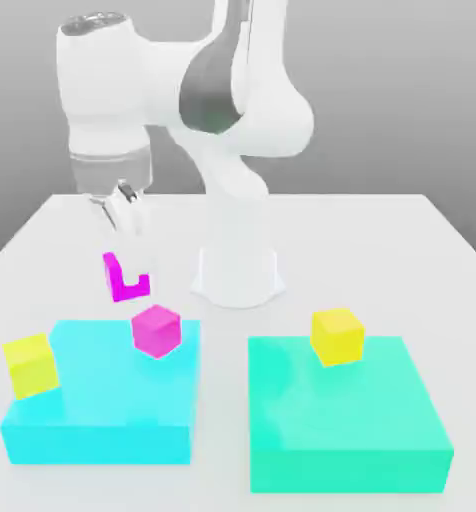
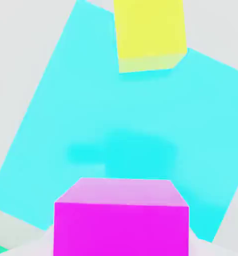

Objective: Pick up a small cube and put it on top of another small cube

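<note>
- Sitting at the 9 o'clock edge of the cyan block [image 1: 97, 385]: yellow cube [image 1: 30, 365], tilted, partly overhanging the edge.
- Hovering well above the cyan block, toward 12 o'clock of it: gripper [image 1: 122, 215]; jaws closed on a cube.
- Held between the gripper's fingers: magenta cube, partly hidden by a finger.
- Resting near the cyan block's 1 o'clock corner: magenta cube [image 1: 156, 330], untouched, one corner pointing at the camera; no long axis, sides equal.
- Sitting at 12 o'clock on the teal block [image 1: 347, 415]: second yellow cube [image 1: 338, 335].
- Judging progress: a magenta cube grasped, nothing stacked; rest of the carry and placement remaining.
</note>
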`<state>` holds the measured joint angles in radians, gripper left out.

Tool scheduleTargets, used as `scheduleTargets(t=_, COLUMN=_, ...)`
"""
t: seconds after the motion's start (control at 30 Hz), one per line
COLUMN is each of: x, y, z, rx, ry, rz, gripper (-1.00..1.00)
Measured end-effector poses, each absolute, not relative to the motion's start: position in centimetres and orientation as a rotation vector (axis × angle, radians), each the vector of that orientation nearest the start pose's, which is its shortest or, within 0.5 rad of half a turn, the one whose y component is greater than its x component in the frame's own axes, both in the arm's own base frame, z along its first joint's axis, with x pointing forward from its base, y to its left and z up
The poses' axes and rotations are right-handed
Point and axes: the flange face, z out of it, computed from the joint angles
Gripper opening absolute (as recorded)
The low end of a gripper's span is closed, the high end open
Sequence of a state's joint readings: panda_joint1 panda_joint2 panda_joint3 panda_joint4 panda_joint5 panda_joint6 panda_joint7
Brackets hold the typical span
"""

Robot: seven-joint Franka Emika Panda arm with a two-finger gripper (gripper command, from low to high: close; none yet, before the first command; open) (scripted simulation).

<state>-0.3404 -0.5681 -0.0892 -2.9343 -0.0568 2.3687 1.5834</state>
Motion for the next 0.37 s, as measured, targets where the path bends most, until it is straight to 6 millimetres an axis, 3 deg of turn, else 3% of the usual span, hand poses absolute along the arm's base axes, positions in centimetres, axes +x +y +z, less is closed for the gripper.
scheduleTargets(t=0.07, x=27.6, y=-12.1, z=31.2, rx=-1.728, ry=2.618, rz=0.002, gripper=-1.00)
scheduleTargets(t=0.27, x=27.3, y=-11.9, z=25.7, rx=-1.722, ry=2.625, rz=-0.001, gripper=-1.00)
scheduleTargets(t=0.3, x=27.2, y=-11.8, z=25.1, rx=-1.723, ry=2.626, rz=-0.001, gripper=1.00)
scheduleTargets(t=0.37, x=27.2, y=-11.8, z=25.1, rx=-1.723, ry=2.626, rz=-0.001, gripper=1.00)
